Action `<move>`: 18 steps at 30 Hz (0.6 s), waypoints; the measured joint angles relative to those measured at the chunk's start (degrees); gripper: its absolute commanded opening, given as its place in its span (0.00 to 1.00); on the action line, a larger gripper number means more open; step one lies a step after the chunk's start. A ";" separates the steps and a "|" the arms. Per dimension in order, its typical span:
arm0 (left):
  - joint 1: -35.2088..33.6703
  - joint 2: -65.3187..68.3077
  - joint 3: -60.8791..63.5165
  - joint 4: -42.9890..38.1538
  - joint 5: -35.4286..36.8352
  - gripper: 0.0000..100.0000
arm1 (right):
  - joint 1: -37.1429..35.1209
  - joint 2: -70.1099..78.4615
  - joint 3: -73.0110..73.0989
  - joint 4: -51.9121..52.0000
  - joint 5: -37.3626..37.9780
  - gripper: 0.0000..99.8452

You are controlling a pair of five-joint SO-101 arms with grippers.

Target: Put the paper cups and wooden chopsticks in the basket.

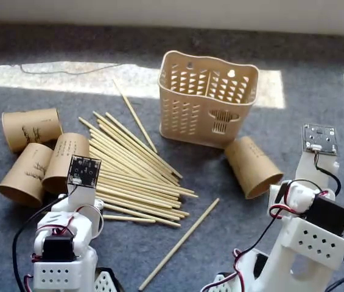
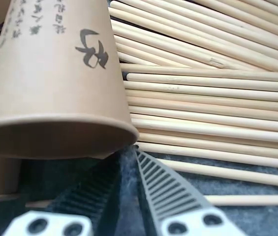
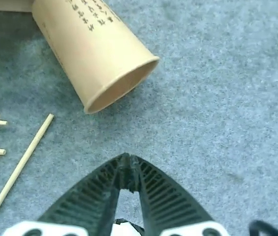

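Paper cups (image 1: 252, 165) toppled, chopsticks (image 1: 136, 176) heaped

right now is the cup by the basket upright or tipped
Tipped over: the paper cup lies on its side beside the basket.

A grey, carpet-like desk (image 1: 318, 103) carries an upright basket (image 1: 207, 100). One paper cup (image 1: 252, 165) lies tipped just beside the basket; a chopstick pile (image 1: 135, 170) and more cups (image 1: 38, 152) lie left of the basket.
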 measured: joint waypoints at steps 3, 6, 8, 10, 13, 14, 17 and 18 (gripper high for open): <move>0.00 0.00 0.00 0.00 0.00 0.00 | 1.93 0.00 0.00 0.00 0.62 0.00; 0.00 0.00 0.00 0.00 0.00 0.00 | 2.81 0.00 0.00 0.00 0.70 0.00; 0.00 0.00 0.00 0.00 0.00 0.00 | 2.81 0.00 0.00 0.00 0.70 0.00; 0.00 0.00 0.00 0.00 0.00 0.00 | 2.73 0.00 0.00 0.00 0.70 0.00; 0.00 0.00 0.00 0.00 0.00 0.00 | 2.73 0.00 0.00 0.00 0.70 0.01; 0.00 0.00 0.00 0.00 0.00 0.00 | 2.73 0.00 0.00 0.00 0.70 0.02; 0.00 0.00 0.00 0.00 0.00 0.00 | 2.64 0.00 1.67 0.00 0.70 0.10; 0.00 0.00 0.00 0.00 0.00 0.00 | 2.37 0.00 2.90 -0.26 0.70 0.12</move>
